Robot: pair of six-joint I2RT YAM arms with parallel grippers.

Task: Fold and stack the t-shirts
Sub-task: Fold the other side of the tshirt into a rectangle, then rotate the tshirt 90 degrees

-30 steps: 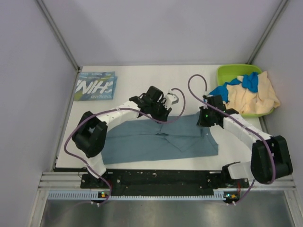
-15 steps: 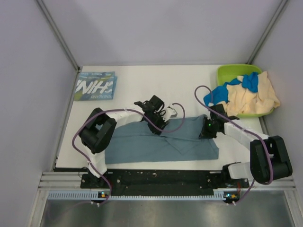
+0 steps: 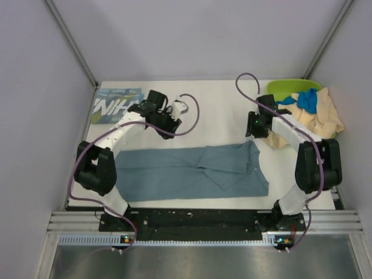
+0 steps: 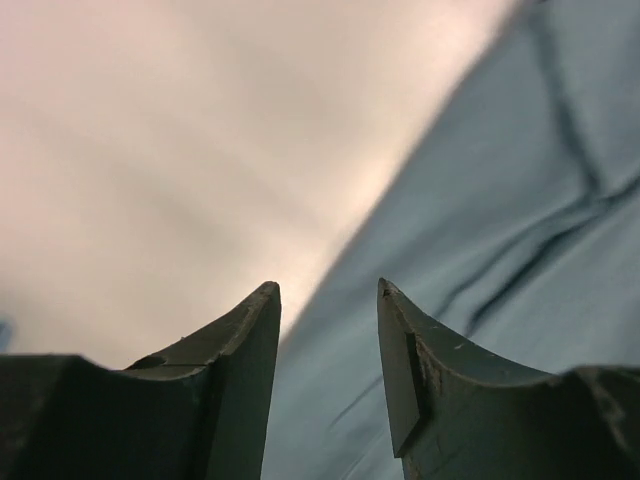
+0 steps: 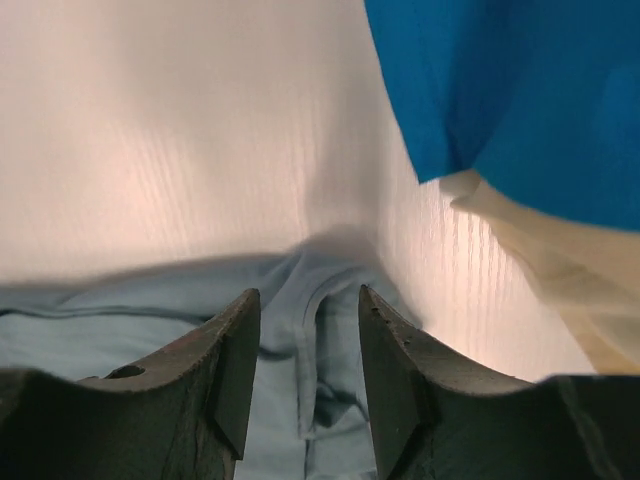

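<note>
A slate-blue t-shirt (image 3: 192, 173) lies spread flat on the near part of the white table, with one flap folded over its middle. My left gripper (image 3: 171, 122) hovers beyond the shirt's far edge, open and empty; in its wrist view the left gripper (image 4: 325, 290) sits over the edge of the slate-blue cloth (image 4: 500, 200). My right gripper (image 3: 253, 131) is open just past the shirt's far right corner, and the right gripper (image 5: 308, 292) frames a raised fold of the cloth (image 5: 120, 340) without touching it. A folded teal t-shirt (image 3: 116, 106) with white letters lies at the far left.
A lime-green tub (image 3: 288, 87) stands at the far right, holding a bright blue t-shirt (image 3: 306, 100) and a cream-beige t-shirt (image 3: 325, 119) that spill over its rim. The bright blue cloth (image 5: 520, 90) hangs close beside my right gripper. Grey walls enclose the table.
Both grippers were down on the slate-blue t-shirt's far edge. They have opened, let the cloth go and pulled back towards the far side. The shirt now lies flat.
</note>
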